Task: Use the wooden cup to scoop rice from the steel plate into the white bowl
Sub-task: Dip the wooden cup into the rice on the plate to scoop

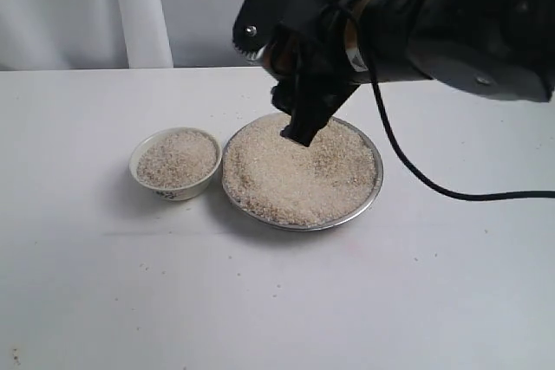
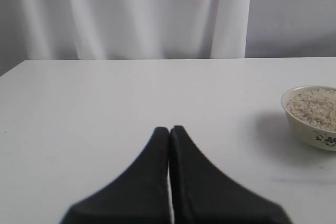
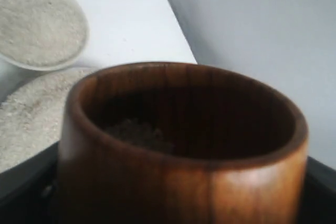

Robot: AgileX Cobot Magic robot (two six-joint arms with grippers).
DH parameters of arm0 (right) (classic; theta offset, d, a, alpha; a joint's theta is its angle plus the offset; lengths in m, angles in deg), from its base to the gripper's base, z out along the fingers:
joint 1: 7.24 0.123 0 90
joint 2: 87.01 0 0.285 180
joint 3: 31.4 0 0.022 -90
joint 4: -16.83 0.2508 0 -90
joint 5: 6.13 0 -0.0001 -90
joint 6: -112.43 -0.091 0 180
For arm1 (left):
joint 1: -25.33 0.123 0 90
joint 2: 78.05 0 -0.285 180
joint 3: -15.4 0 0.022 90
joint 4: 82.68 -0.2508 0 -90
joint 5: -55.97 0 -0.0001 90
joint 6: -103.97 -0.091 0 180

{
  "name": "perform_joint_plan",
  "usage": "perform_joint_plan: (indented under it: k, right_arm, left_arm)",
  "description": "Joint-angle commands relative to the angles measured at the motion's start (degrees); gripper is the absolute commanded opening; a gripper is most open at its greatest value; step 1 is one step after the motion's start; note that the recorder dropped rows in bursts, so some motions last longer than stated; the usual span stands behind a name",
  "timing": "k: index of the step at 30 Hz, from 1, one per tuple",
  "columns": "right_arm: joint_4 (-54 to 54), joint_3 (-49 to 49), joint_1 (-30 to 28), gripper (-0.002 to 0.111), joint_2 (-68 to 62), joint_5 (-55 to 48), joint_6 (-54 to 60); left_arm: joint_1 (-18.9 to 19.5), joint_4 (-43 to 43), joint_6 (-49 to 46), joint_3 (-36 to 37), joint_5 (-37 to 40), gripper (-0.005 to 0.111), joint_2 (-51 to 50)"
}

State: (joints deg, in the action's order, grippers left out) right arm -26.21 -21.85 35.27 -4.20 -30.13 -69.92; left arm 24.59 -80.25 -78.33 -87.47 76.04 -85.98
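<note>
1. The white bench (image 1: 87, 283) is pictured carrying both vessels.
2. The plate (image 1: 368, 201), at centre, is heaped with rice (image 1: 295, 175).
3. The bowl (image 1: 169, 190), filled with rice, is set just beside the plate on its left.
4. The cup (image 3: 184, 145), with a little rice inside, is clasped by the right fingers (image 1: 303, 130), held up well above the plate.
5. The left fingers (image 2: 157, 150) are pressed together, empty, above the bench.
</note>
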Motion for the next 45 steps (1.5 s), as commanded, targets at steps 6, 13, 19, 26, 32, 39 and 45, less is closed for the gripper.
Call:
perform_joint_plan:
  k: [6, 13, 19, 26, 32, 39, 45]
  right_arm:
    - [-48.4, 9.2, -4.8, 0.0, 1.5, 27.6, -52.5]
    - [-52.7, 10.2, -9.4, 0.0, -0.6, 15.7, -43.9]
    - [-53.0, 10.2, -9.4, 0.0, -6.0, 8.5, -31.2]
    - [-51.4, 6.4, -9.4, 0.0, -13.2, 1.8, -23.9]
    - [-41.8, 0.1, -9.4, 0.0, -18.3, -0.1, -11.2]
    - [-25.6, -6.7, -9.4, 0.0, -25.5, -3.5, 9.0]
    - [-20.3, -11.7, -9.4, 0.0, -29.9, -8.8, 14.3]
  left_arm:
    - [-0.1, 0.0, 0.2, 0.1, -0.3, 0.0, 0.1]
    - [-0.1, 0.0, 0.2, 0.1, -0.3, 0.0, 0.1]
    - [-0.1, 0.0, 0.2, 0.1, -0.3, 0.0, 0.1]
    - [-0.1, 0.0, 0.2, 0.1, -0.3, 0.0, 0.1]
    - [-0.1, 0.0, 0.2, 0.1, -0.3, 0.0, 0.1]
    - [-0.1, 0.0, 0.2, 0.1, -0.3, 0.0, 0.1]
    - [-0.1, 0.0, 0.2, 0.1, -0.3, 0.0, 0.1]
